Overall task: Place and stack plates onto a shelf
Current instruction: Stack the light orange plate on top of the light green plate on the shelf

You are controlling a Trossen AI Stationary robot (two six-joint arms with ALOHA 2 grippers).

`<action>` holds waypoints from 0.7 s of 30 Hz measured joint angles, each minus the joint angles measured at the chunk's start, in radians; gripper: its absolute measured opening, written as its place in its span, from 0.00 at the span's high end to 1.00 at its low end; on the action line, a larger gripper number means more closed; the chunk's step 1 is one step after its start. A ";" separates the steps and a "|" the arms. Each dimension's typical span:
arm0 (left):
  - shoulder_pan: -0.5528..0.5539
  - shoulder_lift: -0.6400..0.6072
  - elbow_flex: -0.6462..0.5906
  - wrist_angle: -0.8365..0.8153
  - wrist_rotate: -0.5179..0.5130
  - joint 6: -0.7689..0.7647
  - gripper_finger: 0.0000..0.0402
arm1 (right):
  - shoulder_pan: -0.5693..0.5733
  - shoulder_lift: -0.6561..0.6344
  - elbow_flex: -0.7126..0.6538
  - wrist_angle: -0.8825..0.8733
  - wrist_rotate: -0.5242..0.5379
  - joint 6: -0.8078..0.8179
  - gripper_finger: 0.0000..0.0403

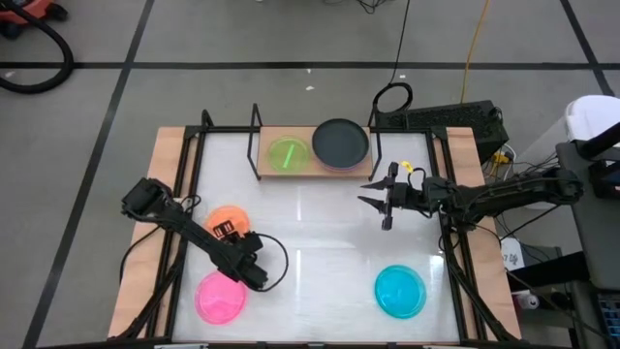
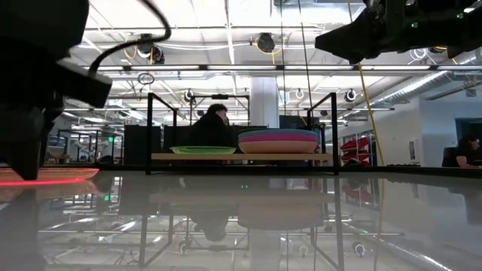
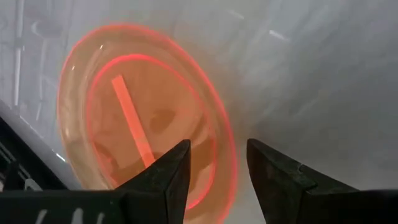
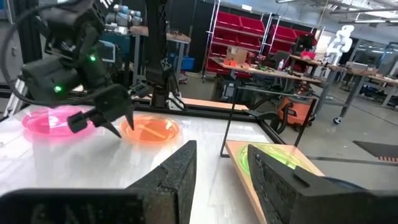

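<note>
My left gripper (image 3: 217, 152) is open and tipped steeply down over the near right rim of the orange plate (image 3: 137, 118), which lies flat on the table at the left (image 1: 225, 221). One finger is over the plate's inside, the other over bare table. The right wrist view shows its fingertips (image 4: 118, 126) low beside that plate (image 4: 150, 129). My right gripper (image 1: 383, 204) hangs open and level in front of the shelf (image 1: 315, 167). On the shelf lie a green plate (image 1: 288, 155) and a stack topped by a black plate (image 1: 340, 142). A hot pink plate (image 1: 221, 297) and a cyan plate (image 1: 400, 291) lie near the front edge.
Black wire rails run along the table's left side (image 1: 182, 271) and right side (image 1: 457, 262). The shelf's uprights (image 2: 148, 132) stand at its ends. A cable (image 1: 279, 260) loops beside my left gripper. A person (image 2: 213, 124) sits beyond the table. Free room lies in the table's middle.
</note>
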 joint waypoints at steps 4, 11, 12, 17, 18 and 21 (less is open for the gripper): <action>0.012 -0.009 -0.066 0.055 0.022 0.000 0.59 | 0.000 0.000 0.000 0.000 0.000 0.000 0.69; 0.018 -0.018 -0.082 0.073 0.026 0.027 0.79 | 0.000 0.000 0.000 0.007 0.000 0.000 0.69; 0.021 -0.022 -0.082 0.078 0.028 0.035 0.84 | 0.000 0.000 0.000 0.007 0.000 0.000 0.69; 0.052 -0.068 -0.085 0.070 0.037 0.046 0.98 | 0.000 0.000 0.000 0.007 0.001 0.000 0.69; 0.057 -0.086 -0.072 0.073 0.035 0.046 0.98 | 0.000 0.000 0.000 0.007 0.000 0.000 0.69; 0.066 -0.141 0.006 0.091 -0.012 0.092 0.99 | -0.001 0.000 0.000 0.007 0.002 -0.006 0.69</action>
